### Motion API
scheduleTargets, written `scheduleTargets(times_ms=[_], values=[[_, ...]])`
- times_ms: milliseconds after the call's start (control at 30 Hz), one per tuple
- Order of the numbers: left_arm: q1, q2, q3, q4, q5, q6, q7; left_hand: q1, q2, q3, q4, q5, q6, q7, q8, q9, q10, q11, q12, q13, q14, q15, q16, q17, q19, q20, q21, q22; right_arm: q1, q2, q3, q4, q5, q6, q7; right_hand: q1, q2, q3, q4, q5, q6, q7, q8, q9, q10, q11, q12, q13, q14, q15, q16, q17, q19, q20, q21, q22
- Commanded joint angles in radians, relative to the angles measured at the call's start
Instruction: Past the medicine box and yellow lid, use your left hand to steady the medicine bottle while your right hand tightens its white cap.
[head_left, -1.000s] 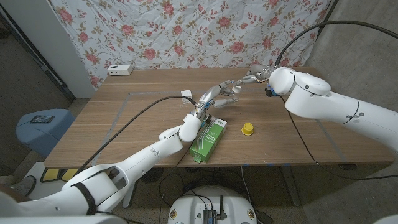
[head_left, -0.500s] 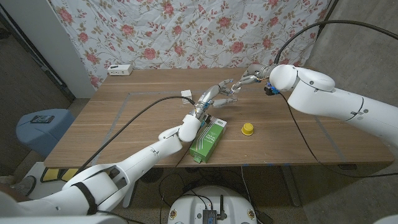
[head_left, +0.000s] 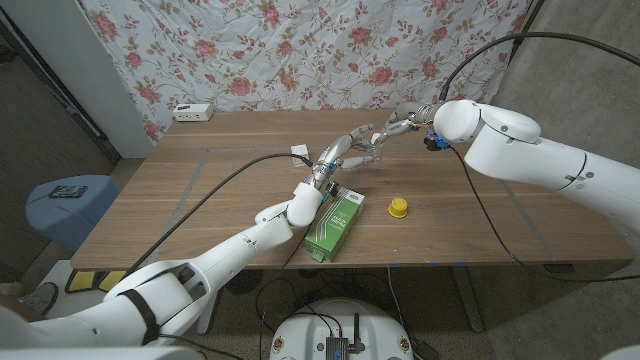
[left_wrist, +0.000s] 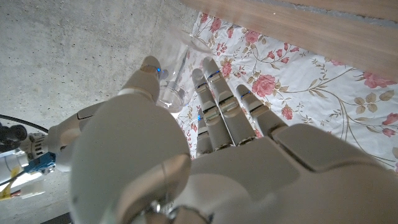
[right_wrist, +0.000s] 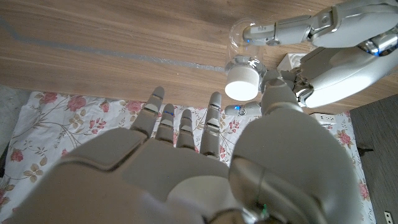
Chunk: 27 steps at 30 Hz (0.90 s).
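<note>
A clear medicine bottle (right_wrist: 239, 37) with a white cap (right_wrist: 242, 87) is at the far middle of the table, beyond the green medicine box (head_left: 335, 224) and the yellow lid (head_left: 398, 207). My left hand (head_left: 345, 155) grips the bottle (left_wrist: 176, 71) between thumb and fingers. My right hand (head_left: 401, 124) is at the cap end, its thumb (right_wrist: 273, 93) on one side of the cap and its spread fingers (right_wrist: 214, 106) on the other, with small gaps showing.
A white power strip (head_left: 193, 111) lies at the table's far left, and a small white piece (head_left: 298, 152) lies near my left hand. A floral cloth (head_left: 300, 50) hangs behind the table. A blue stool (head_left: 68, 205) stands off the left edge.
My right forearm has shifted slightly back and to the right while its hand stays at the cap. The left hand keeps its hold on the bottle.
</note>
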Motion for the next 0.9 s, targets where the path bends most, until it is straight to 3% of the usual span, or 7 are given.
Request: scheduleTargets(times_ms=[33, 333, 900], values=[[-0.009, -0.011, 0.004, 0.031, -0.003, -0.02, 0.01, 0.007, 0.014, 0.004, 0.002, 0.005, -0.001, 0.001, 0.003, 0.006, 0.08, -0.081, 0.007, 0.004, 0.001, -0.066, 0.004, 0.004, -0.004, -0.121, 0.004, 0.003, -0.016, 0.011, 0.021, 0.024, -0.002, 0.03, -0.007, 0.02, -0.003, 0.011, 0.001, 0.005, 0.023, -0.007, 0.01, 0.004, 0.003, -0.002, 0.007, 0.005, -0.002, -0.003, 0.008, -0.001, 0.003, -0.003, 0.007, 0.001], [-0.018, -0.016, 0.007, 0.046, -0.004, -0.025, 0.011, 0.006, 0.013, 0.003, 0.003, 0.005, -0.002, 0.003, 0.005, 0.005, 0.083, -0.08, 0.009, 0.004, 0.0, -0.066, 0.004, 0.003, -0.004, -0.121, 0.004, 0.002, -0.031, 0.025, 0.036, 0.05, -0.002, 0.061, -0.017, 0.048, -0.01, 0.021, 0.005, 0.001, 0.068, -0.027, 0.028, 0.004, 0.015, -0.007, 0.012, 0.005, 0.008, -0.01, 0.013, -0.002, 0.01, -0.008, 0.009, 0.001], [-0.029, -0.021, 0.012, 0.065, -0.007, -0.03, 0.011, 0.005, 0.013, 0.001, 0.003, 0.006, 0.0, -0.001, 0.007, 0.005, 0.082, -0.078, 0.008, 0.004, 0.0, -0.065, 0.004, 0.003, -0.003, -0.123, 0.005, 0.002, -0.041, 0.048, 0.048, 0.085, -0.007, 0.087, -0.022, 0.065, -0.008, 0.028, 0.013, -0.002, 0.118, -0.036, 0.048, 0.006, 0.032, -0.012, 0.018, 0.004, 0.019, -0.017, 0.017, -0.002, 0.02, -0.014, 0.012, 0.001]])
